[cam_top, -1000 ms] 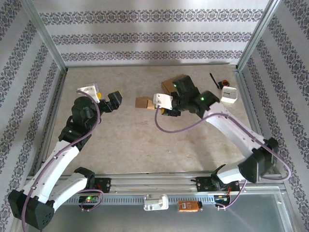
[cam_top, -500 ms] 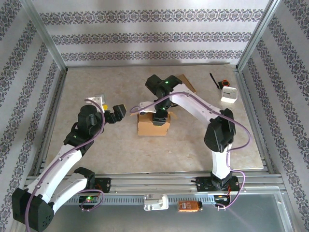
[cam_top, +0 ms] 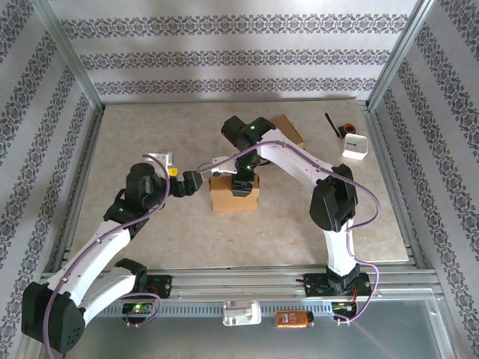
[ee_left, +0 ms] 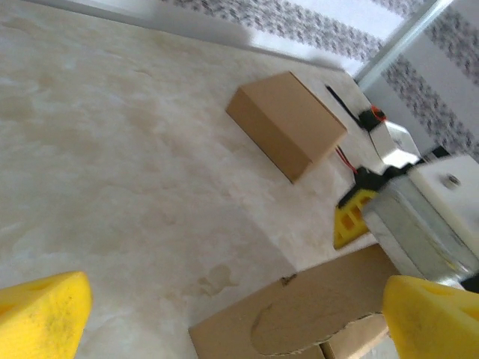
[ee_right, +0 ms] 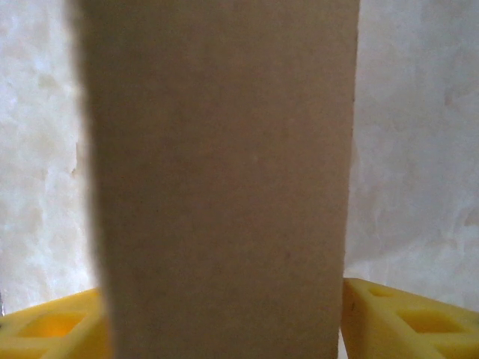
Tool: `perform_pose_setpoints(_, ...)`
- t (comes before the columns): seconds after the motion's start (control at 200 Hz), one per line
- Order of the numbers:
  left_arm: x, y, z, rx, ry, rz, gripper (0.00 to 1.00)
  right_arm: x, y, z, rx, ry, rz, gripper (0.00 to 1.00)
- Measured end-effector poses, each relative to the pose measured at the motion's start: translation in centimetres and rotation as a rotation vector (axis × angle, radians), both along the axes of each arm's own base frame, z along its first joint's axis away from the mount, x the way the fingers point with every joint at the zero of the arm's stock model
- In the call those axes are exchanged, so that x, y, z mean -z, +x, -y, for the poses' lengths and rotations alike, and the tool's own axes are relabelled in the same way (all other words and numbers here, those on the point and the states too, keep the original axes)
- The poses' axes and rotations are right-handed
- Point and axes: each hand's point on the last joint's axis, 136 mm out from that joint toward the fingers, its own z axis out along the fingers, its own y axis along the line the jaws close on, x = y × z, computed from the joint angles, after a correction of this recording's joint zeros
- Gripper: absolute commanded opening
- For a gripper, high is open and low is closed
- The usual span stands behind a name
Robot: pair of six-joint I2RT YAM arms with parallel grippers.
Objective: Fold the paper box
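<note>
- Step in hand looks like flap folding: the paper box (cam_top: 234, 199) sits mid-table, top not closed.
- Right gripper (cam_top: 243, 182) is over the box top, its fingers (ee_right: 410, 323) straddling a cardboard panel. Pinching or not? Can't tell.
- Left gripper (cam_top: 192, 182) is spread wide at the box's 9 o'clock.
- Next move probably needs the left gripper bracing that side.

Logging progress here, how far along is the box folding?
Done: a closed box lies at the back. In hand: the right gripper straddles a panel of the paper box; the open left gripper sits beside it. Left: its top looks unsealed, flaps need tucking.
</note>
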Motion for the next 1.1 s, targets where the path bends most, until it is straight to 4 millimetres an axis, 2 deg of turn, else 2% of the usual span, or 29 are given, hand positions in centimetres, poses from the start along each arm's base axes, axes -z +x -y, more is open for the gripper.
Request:
perform_pose_setpoints(0.36, -2.5, -2.1, 3.1, 0.334, 0.167, 0.1, 0.98, -1.3, -0.1, 0.2, 0.015, 0.061, -0.008, 0.67)
perform_pose_setpoints(0.655, -1.2, -2.3, 4.1, 0.405, 0.299, 0.137, 0.86, -1.2, -0.4, 0.5, 0.027, 0.083, -0.041, 0.64)
perform_pose_setpoints(0.839, 1.1, -1.4, 4.3, 0.427, 0.353, 0.096, 0.72, -1.0, -0.9, 0.7, 0.027, 0.084, -0.059, 0.64)
perform_pose_setpoints(0.944, 3.0, -1.0, 4.6, 0.442, 0.362, 0.038, 0.48, -1.2, -0.8, 0.8, 0.033, 0.091, -0.058, 0.64)
perform_pose_setpoints(0.994, 3.5, -1.0, 4.7, 0.448, 0.37, 0.026, 0.4, -1.3, -0.8, 0.8, 0.033, 0.094, -0.057, 0.64)
perform_pose_setpoints(1.044, 3.5, -1.0, 4.8, 0.447, 0.362, 0.021, 0.35, -1.4, -0.7, 1.0, 0.037, 0.095, -0.056, 0.64)
perform_pose_setpoints(1.104, 3.1, -0.8, 5.0, 0.443, 0.357, 0.039, 0.35, -1.4, -0.7, 1.0, 0.039, 0.097, -0.054, 0.64)
